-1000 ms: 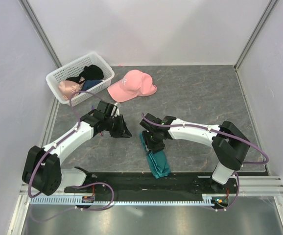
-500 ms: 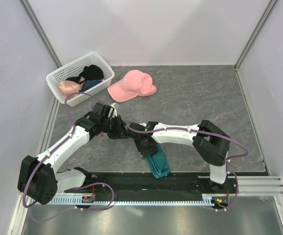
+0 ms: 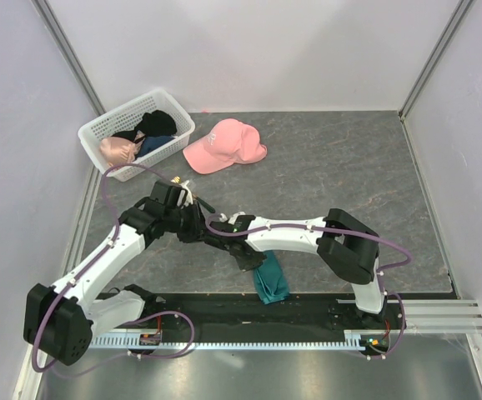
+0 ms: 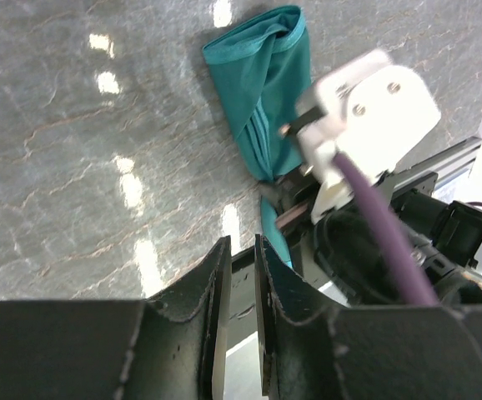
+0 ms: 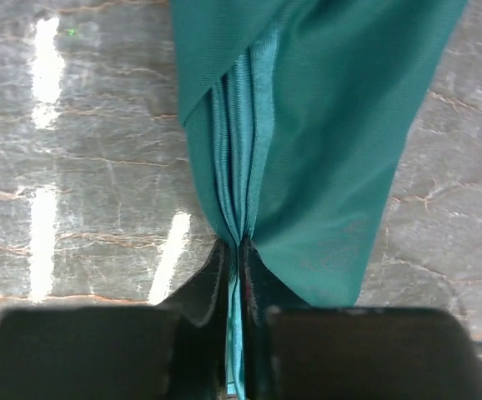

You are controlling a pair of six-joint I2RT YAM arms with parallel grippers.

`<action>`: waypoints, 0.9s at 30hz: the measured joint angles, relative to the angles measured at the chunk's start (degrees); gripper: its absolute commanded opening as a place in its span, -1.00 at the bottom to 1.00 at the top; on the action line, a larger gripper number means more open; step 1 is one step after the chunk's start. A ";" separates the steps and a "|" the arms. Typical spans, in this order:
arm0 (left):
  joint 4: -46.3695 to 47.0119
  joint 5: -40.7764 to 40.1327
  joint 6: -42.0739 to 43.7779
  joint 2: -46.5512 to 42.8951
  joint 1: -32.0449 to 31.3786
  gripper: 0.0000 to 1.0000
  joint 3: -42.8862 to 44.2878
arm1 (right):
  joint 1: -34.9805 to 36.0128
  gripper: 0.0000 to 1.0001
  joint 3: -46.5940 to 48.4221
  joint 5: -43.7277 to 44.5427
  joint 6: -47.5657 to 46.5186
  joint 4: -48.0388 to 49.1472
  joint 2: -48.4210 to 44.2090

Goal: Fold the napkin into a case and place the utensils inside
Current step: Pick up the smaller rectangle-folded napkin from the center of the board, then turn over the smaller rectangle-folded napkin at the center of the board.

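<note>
The teal-green napkin (image 3: 271,282) lies as a narrow, layered strip near the table's front edge. It also shows in the left wrist view (image 4: 262,92) and fills the right wrist view (image 5: 333,125). My right gripper (image 3: 252,263) (image 5: 239,247) is shut on the strip's gathered folded edges at its far end, low over the table. My left gripper (image 3: 209,230) (image 4: 241,247) hovers just left of the right gripper. Its jaws are nearly together with nothing between them. The fork and the purple-and-orange piece show only in part, just behind my left gripper.
A white plastic basket (image 3: 97,132) holding clothes stands at the back left. A pink cap (image 3: 224,143) lies right of it. The black base rail (image 3: 224,307) runs along the front edge, touching the napkin's near end. Walls enclose the table on both sides.
My right gripper has lowered and closed on the napkin's far end. My left gripper has shifted slightly left and nearer.
</note>
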 measured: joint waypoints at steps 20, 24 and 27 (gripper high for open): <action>-3.56 -1.46 -0.11 -2.27 1.09 -0.55 0.94 | -13.46 -1.00 -15.45 -29.83 1.81 30.03 -18.34; -3.96 -1.60 -0.55 -2.03 1.07 -0.56 1.77 | -18.58 -1.00 -25.03 -39.80 5.33 43.32 -18.27; -4.02 -1.70 -0.90 -1.46 1.07 -0.58 2.16 | -21.35 -1.00 -30.77 -46.73 8.28 53.27 -16.96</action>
